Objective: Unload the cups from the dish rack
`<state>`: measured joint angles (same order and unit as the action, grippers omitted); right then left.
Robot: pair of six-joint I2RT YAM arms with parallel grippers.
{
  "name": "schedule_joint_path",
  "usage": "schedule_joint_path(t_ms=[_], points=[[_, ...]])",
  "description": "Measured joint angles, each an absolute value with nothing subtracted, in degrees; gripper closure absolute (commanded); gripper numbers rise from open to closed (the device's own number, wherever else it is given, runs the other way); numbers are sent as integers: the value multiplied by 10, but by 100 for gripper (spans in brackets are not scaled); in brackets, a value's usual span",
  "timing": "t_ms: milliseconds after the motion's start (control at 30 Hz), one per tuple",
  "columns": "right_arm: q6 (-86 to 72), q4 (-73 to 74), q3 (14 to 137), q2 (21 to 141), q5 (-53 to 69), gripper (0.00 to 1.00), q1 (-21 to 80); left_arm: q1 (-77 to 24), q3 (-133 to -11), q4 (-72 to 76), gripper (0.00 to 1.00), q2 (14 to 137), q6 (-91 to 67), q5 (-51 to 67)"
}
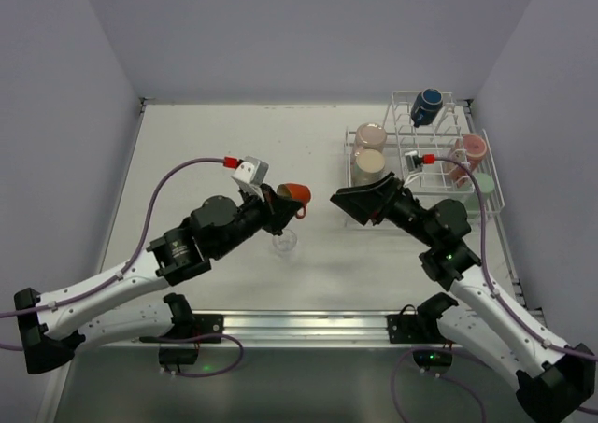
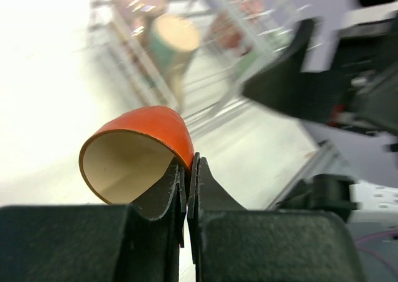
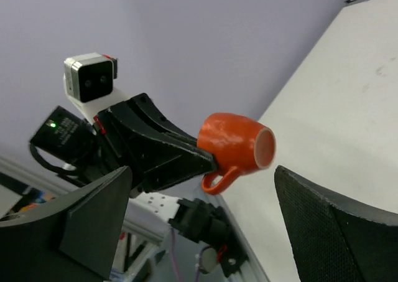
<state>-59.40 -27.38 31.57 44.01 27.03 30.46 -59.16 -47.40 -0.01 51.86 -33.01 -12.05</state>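
The left gripper (image 1: 282,199) was clamped shut on the wall of the orange cup (image 1: 296,193), its jaws pinching the rim. It held the cup on its side above the worktop (image 1: 206,143), well apart from the dish rack (image 1: 402,124). In the left wrist view the cup's pale inside looked empty; in the right wrist view its handle hung downward. Below it a clear glass (image 1: 285,241) stood upright on the worktop and appeared empty.

The right gripper (image 1: 342,208) faced the orange cup with its jaws spread wide apart, holding nothing.

In the rack, a dark blue mug (image 1: 428,105) sat among the tall dividers at the far end. A pink mug and a beige one (image 1: 370,152) stood one behind the other in the left section. A pink cup (image 1: 472,148) sat on the right side with a green tumbler (image 1: 484,182) just beside it.
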Motion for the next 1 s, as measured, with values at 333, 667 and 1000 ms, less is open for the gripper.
schedule_joint_path(t_ms=[333,667,1000], points=[[-441,-27,362,346,136,1,305,-566,-599,-408,100,614,-306,-227],[-379,82,363,332,80,1,305,-487,-528,-444,100,709,-288,-189],[-355,109,363,304,50,1,305,-468,-503,-392,100,784,-282,-124]])
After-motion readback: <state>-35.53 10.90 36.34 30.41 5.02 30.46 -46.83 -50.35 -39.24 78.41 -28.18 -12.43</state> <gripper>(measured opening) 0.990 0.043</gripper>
